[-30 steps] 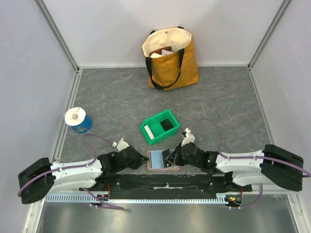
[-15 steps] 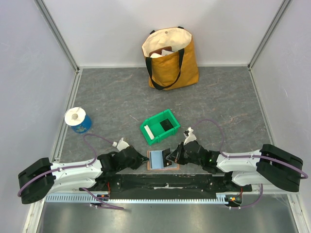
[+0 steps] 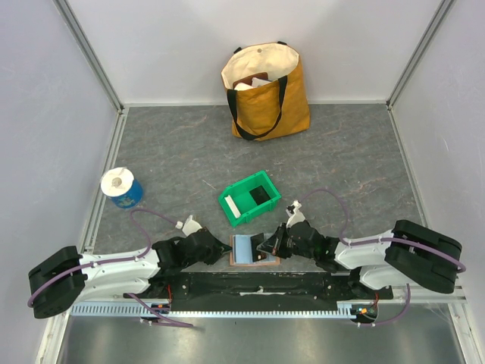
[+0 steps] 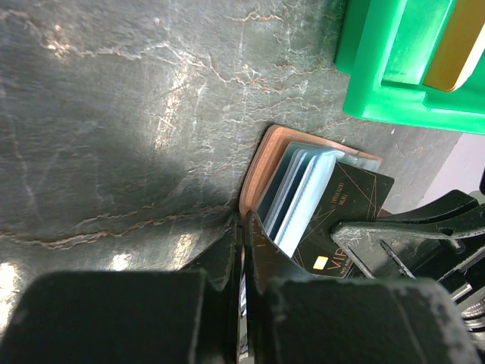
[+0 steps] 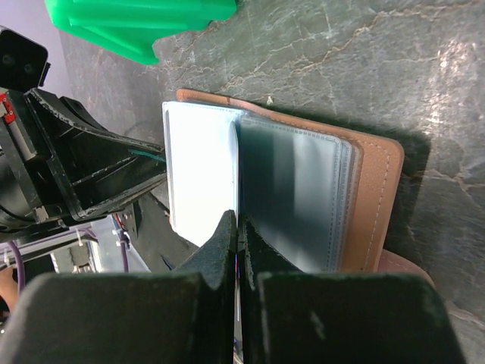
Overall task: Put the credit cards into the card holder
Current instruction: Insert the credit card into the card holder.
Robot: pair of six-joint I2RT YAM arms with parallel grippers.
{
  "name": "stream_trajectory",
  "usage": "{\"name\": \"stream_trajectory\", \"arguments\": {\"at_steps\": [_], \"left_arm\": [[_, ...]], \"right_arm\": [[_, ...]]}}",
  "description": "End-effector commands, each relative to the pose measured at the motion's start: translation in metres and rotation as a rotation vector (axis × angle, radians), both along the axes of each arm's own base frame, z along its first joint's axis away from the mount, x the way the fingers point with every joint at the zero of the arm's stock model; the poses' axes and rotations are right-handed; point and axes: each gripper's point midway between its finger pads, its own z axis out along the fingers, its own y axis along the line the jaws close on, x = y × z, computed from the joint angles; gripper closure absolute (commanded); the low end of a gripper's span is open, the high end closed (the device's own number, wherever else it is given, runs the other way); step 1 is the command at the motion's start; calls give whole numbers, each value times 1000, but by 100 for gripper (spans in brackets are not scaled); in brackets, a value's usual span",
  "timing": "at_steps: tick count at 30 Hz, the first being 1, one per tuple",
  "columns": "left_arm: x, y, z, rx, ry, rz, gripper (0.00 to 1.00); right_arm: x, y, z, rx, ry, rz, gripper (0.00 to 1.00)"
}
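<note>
Obscured: seen from overhead, both tips crowd the card holder (image 3: 244,250), so only its pale blue middle and a sliver of brown rim show. The black card (image 4: 350,199) appears in the left wrist view and overhead. Its lower end runs under a finger of the right tool (image 3: 263,246), and I cannot tell whether that tool pinches the card or merely lies over it. The card's print is too small to read; gold lines and a chip are visible. The green bin (image 3: 250,199) is cut off in both wrist views. Overhead it holds a white strip and a dark rectangle, neither resolvable as a card. The tote bag (image 3: 265,91) hides most of its contents.

Room: the surface (image 3: 174,152) is dark grey and stone-veined, with glare patches. Pale walls stand on three sides, with metal frame posts in the back corners. The tote bag, cream over mustard with black straps, stands upright against the back wall. A blue cylinder (image 3: 121,187) with a white top sits near the left edge, well apart from the rest.

Card holder: on the surface near the arm bases, between the two tools, just nearer the arms than the bin. It lies open, with a terracotta cover and stitched rim underneath and clear blue-grey sleeves fanned on top. One edge of the black card is overlapped by the sleeves.

The left tool (image 3: 226,244) has its fingers pressed together, tip at the holder's left rim; I cannot tell if it grips the rim. The right tool's fingers are also together, over the sleeves' fold.
</note>
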Motion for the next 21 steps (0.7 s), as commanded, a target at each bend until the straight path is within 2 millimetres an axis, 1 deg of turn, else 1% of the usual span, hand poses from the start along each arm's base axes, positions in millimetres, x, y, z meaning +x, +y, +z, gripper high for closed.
{"name": "stream_trajectory", "arguments": {"at_steps": [1,5,8,12,15,17,21], "left_arm": [[-18,33,-36,181,49,-55,98],[-18,32,-36,180,50,-54,98],[-19,33,-37,184,53,-57,98],[-19,33,-37,180,53,-54,98],[-18,32,-36,177,55,-49,98],[-18,32,-36,175,55,-48,98],[-19,32,-37,172,58,-47,98]], "right_arm": [[-6,9,9,80,15,33,100],[-5,12,15,116,9,29,100],[-6,10,15,124,10,26,100],[-8,7,8,112,39,16,100],[-10,5,4,139,76,-12,100],[-8,6,3,153,85,-25,100],[-2,11,7,182,63,-43,100]]}}
